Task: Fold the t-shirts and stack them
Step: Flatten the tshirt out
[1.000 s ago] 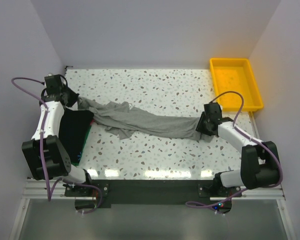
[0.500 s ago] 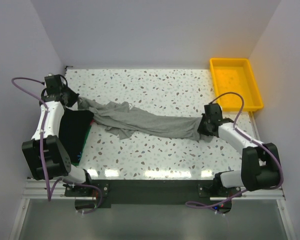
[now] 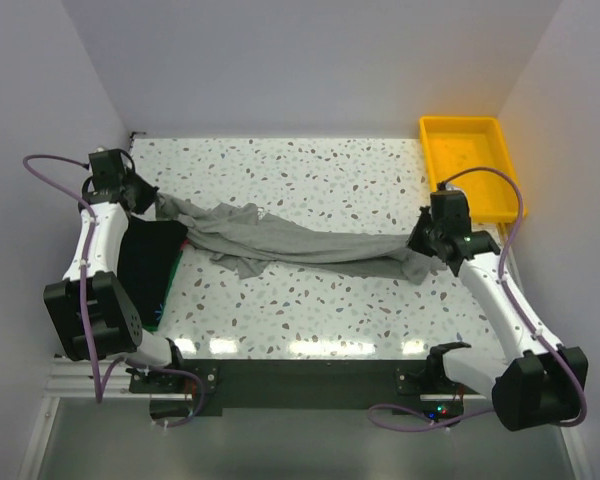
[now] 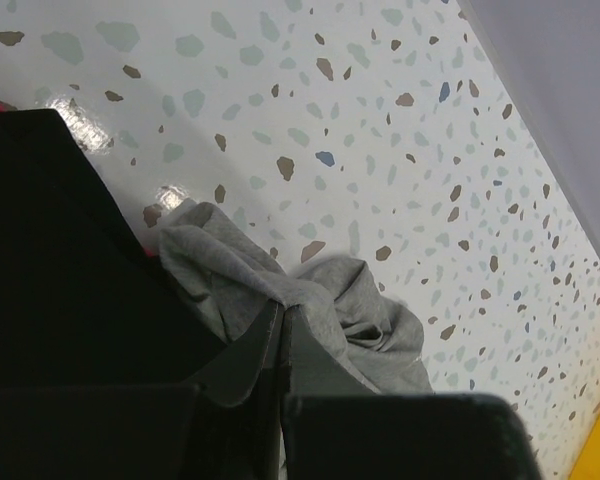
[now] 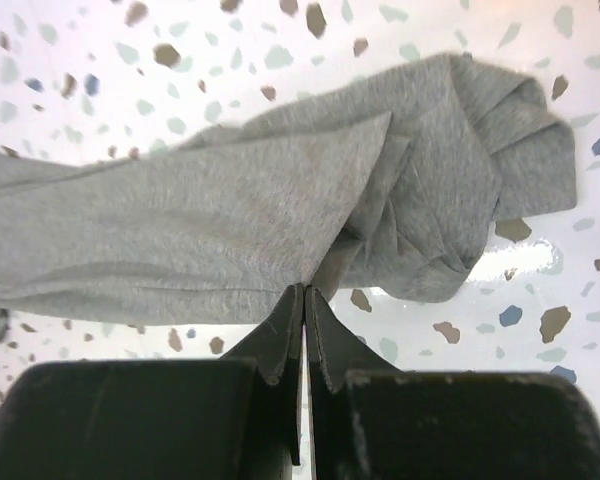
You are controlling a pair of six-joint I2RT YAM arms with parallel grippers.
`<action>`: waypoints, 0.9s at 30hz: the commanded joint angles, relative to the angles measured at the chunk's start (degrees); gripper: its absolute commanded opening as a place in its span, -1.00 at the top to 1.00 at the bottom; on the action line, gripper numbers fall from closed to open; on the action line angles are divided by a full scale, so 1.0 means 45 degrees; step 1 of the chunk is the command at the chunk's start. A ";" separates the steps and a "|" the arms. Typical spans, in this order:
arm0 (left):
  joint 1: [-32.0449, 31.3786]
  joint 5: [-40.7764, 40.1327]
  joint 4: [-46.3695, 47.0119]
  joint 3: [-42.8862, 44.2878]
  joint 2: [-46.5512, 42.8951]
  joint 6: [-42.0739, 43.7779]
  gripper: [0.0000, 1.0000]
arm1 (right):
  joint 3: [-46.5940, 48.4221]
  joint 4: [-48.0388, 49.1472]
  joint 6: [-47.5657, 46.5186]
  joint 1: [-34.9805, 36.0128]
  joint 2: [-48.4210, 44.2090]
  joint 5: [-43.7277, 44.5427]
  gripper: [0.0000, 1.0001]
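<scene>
The heather-grey t-shirt (image 3: 300,243) lies stretched in a long band across the speckled table. My left gripper (image 3: 152,203) is shut on its left end, which bunches at the fingertips in the left wrist view (image 4: 280,300). My right gripper (image 3: 422,240) is shut on its right end and holds that edge lifted above the table (image 5: 280,200). A folded black t-shirt (image 3: 145,262) lies at the left edge with a green one (image 3: 167,290) showing beneath it. In the left wrist view the black shirt (image 4: 50,260) fills the lower left.
A yellow plastic tray (image 3: 472,165) stands at the back right corner. Walls close in on the left, back and right. The table's near edge (image 3: 300,350) runs just ahead of the arm bases.
My right gripper has moved up with the grey shirt's end. My left gripper has held still.
</scene>
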 commanded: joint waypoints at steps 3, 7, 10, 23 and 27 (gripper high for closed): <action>0.0113 0.0353 0.0339 0.0679 -0.0923 -0.0100 1.00 | 0.2452 -0.1232 -0.0081 -0.0239 -0.0221 0.0111 1.00; 0.0093 0.0334 -0.0305 0.1988 -0.1410 -0.0236 1.00 | 0.4836 -0.2051 -0.0275 -0.0551 0.0306 0.0326 1.00; 0.0093 0.0353 -0.1007 0.3588 -0.1607 -0.0334 1.00 | 0.7043 -0.2833 -0.0568 -0.1154 0.0793 0.0268 1.00; 0.0113 0.1016 -0.4153 1.0757 -0.1587 -0.0978 1.00 | 1.4153 -0.4925 0.0365 -0.5433 0.2084 -0.3577 1.00; 0.0132 0.1193 -0.4583 1.3179 -0.1548 -0.1174 1.00 | 1.5619 -0.5138 0.0973 -0.6254 0.2532 -0.4984 1.00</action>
